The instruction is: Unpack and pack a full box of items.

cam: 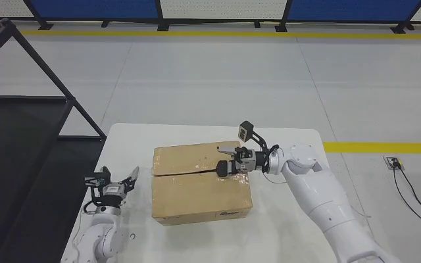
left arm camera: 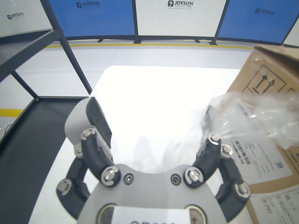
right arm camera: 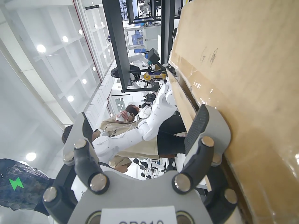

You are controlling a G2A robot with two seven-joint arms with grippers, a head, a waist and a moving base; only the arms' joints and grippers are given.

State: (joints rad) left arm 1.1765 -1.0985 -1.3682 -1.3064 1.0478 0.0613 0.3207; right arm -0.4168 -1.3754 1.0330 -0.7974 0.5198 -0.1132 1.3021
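From my remote station, the cardboard box [cam: 200, 187] sits in the middle of the white table [cam: 283, 141], its two top flaps folded down but not sealed. The far flap [cam: 187, 158] rides slightly higher than the near one, and a dark gap runs along the seam between them.

The right gripper [cam: 223, 167] lies over the box top at the seam's end nearest that arm. In its wrist view the right gripper [right arm camera: 142, 127] has its fingers spread apart and nothing between them. One ribbed pad [right arm camera: 198, 127] lies against the cardboard beside the gap; I cannot tell whether it hooks under the flap edge.

The left gripper [cam: 118, 179] hovers low over the table, beside the box's side wall and apart from it. Its wrist view shows the left gripper [left arm camera: 151, 117] with fingers wide apart. A crumpled piece of clear plastic film [left arm camera: 252, 115] drapes over one fingertip, in front of the box wall, which carries a white label [left arm camera: 259, 157]. A black rack [cam: 39, 131] stands beyond the table's edge on that side.
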